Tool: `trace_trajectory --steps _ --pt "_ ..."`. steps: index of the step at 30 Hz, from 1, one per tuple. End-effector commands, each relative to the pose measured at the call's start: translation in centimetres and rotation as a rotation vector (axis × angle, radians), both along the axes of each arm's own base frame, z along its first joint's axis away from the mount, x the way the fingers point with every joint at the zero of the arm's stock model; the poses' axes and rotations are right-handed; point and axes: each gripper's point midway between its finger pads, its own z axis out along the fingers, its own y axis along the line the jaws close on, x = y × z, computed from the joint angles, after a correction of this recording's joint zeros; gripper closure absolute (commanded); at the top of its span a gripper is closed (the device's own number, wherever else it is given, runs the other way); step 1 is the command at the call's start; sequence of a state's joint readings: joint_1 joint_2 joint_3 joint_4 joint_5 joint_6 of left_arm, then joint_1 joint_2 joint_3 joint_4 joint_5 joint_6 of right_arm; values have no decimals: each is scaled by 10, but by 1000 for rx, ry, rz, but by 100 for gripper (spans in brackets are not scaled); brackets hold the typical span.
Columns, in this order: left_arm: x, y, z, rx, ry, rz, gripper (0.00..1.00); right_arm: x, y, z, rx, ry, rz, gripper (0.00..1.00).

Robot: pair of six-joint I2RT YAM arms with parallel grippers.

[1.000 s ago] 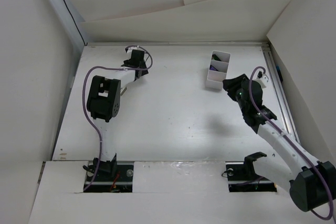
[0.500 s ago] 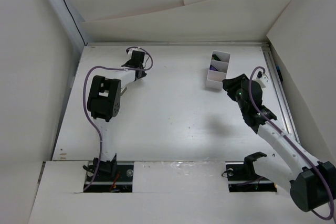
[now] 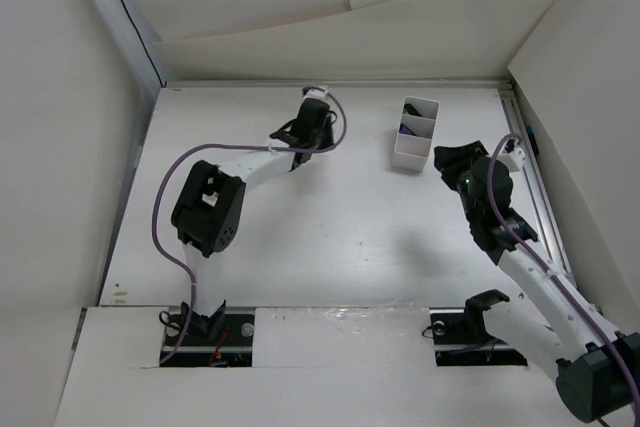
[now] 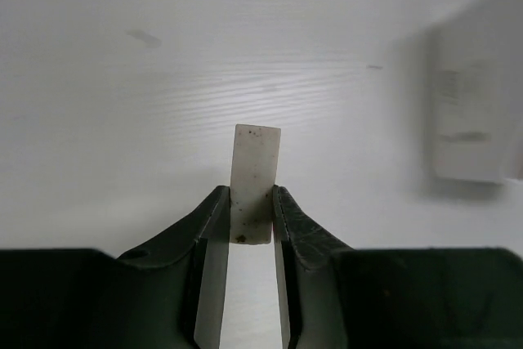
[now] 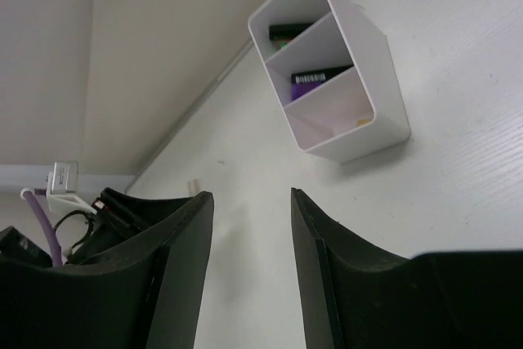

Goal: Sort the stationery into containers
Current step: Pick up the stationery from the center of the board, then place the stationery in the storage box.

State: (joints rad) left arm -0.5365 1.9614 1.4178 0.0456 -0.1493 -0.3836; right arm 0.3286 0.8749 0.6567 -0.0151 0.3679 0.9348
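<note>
The white three-compartment box (image 3: 417,134) stands at the far right of the table. In the right wrist view its wall (image 5: 384,112) shows; the far compartment holds a black-ended marker (image 5: 286,32) and the middle one a purple marker (image 5: 315,78). My left gripper (image 4: 252,194) is shut on a small whitish-tan eraser block (image 4: 256,161), held above the table left of the box, which is blurred at the right (image 4: 470,112). In the top view this gripper (image 3: 300,155) is left of the box. My right gripper (image 5: 249,202) is open and empty, just near-right of the box (image 3: 447,159).
White walls enclose the table on the left, far and right sides. A metal rail (image 3: 540,197) runs along the right edge. The left arm's elbow (image 3: 205,209) rises over the left half. A tiny yellow bit (image 5: 360,121) shows in the box's near compartment.
My left gripper has swung right from the far left corner toward the box, carrying the eraser block. My right gripper has shifted slightly right and back, still open.
</note>
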Motion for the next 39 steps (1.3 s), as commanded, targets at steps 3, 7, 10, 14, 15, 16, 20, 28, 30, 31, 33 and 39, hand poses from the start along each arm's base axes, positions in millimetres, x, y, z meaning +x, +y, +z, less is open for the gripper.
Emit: trace_trajectory --steps 3,7,10,14,15,16,20,28,30,31,33,39 --pt "-29 -121 121 -251 -194 -309 86 -13 -23 39 45 -139 -93 52" --pt "-44 -172 128 -282 -180 -420 86 -15 -26 38 45 -143 -104 52" --pt "-44 -202 125 -299 -161 -483 86 -13 -27 35 42 -134 -104 52" --pt "-44 -221 118 -330 -148 -509 84 -13 -26 35 51 -135 -106 52" --pt "-42 -226 116 -336 -147 -520 84 -13 -26 35 51 -135 -106 52" --pt "-40 -228 114 -336 -147 -520 84 -13 -26 35 51 -135 -106 52" --pt "-41 -232 93 -325 -110 -534 83 -15 -25 35 52 -133 -97 52" --pt "-35 -242 74 -326 -90 -552 78 -11 -22 27 44 -106 -88 52" --pt "-33 -244 74 -327 -93 -552 75 -9 -20 29 46 -105 -76 52" --pt "-32 -246 71 -327 -93 -552 72 -8 -19 26 43 -97 -76 52" --pt "-30 -245 71 -323 -96 -543 68 -8 -18 26 45 -96 -67 52" --pt "-29 -246 80 -338 -123 -546 51 -6 -15 25 46 -94 -58 52"
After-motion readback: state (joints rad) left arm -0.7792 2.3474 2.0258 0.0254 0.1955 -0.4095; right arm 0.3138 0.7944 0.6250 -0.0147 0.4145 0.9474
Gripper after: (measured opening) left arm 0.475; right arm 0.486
